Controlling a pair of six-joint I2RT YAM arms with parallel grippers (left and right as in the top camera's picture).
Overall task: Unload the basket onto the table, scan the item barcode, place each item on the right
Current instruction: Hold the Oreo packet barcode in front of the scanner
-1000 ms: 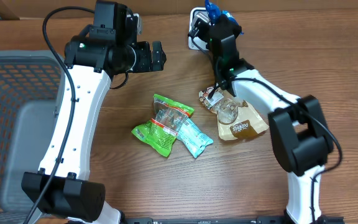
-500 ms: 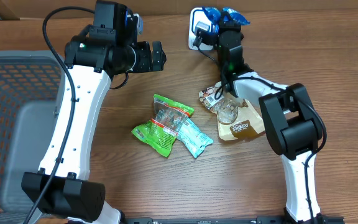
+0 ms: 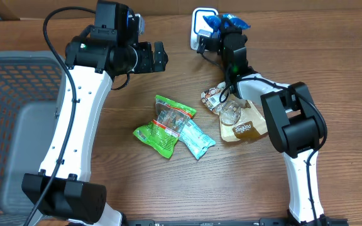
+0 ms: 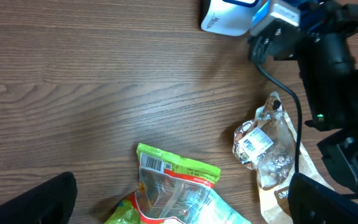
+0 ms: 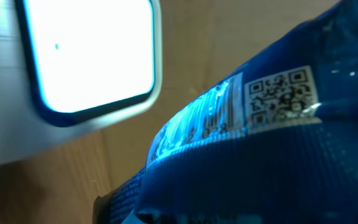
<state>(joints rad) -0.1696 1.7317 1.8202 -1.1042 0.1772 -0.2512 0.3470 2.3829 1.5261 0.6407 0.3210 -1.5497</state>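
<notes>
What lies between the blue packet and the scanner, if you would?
Only bare wood, in the right wrist view, separates the blue packet and the scanner.

Grey mesh basket (image 3: 5, 81) at nine o'clock; green packet (image 3: 163, 125) and teal packet (image 3: 198, 139) at centre; brown pouch (image 3: 247, 129) toward three.

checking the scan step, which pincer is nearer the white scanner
Right. The right pincer, shut on the blue packet, is right beside the scanner; the left pincer stands open well off to its left, apart from it.
</notes>
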